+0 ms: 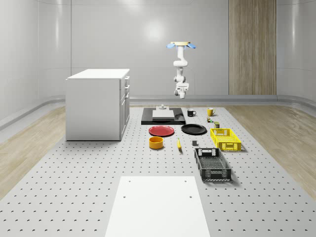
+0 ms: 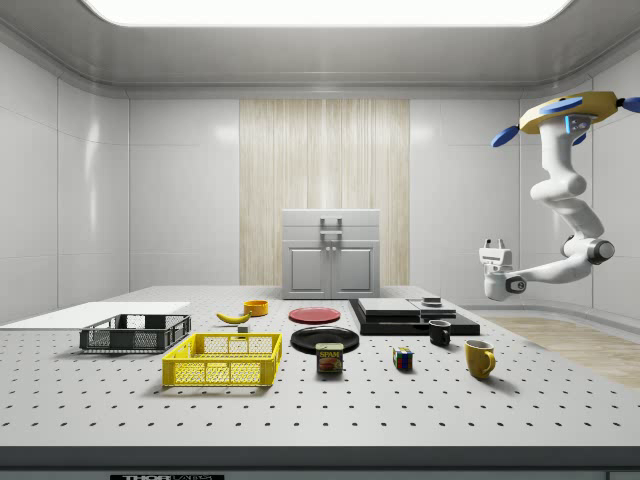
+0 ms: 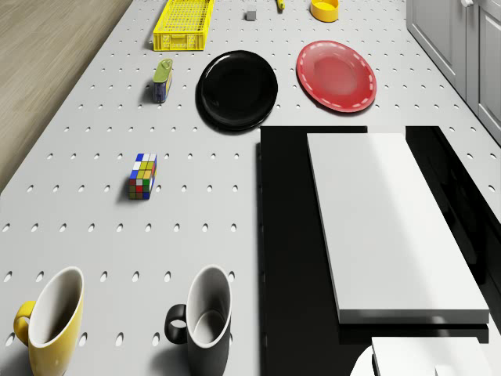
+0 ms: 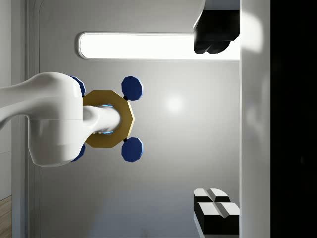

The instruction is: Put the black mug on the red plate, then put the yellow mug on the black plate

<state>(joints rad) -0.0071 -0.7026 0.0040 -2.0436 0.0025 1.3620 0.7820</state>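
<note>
Hovering high over counter's far end, drone hangs claw above slab. Black mug, yellow mug on counter behind black plate; red plate bare.

Side view: claw clear of mugs, pointing up, empty.

Wrist view: fingers apart. Nothing done yet; both placements left.

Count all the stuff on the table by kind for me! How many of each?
Mugs: 2 (black mug, yellow mug)
Plates: 2 (red plate, black plate)
Crates: 2
Bowl: 1
Banana: 1
Can: 1
Puzzle cube: 1
Small grey cube: 1
Total: 11
</note>
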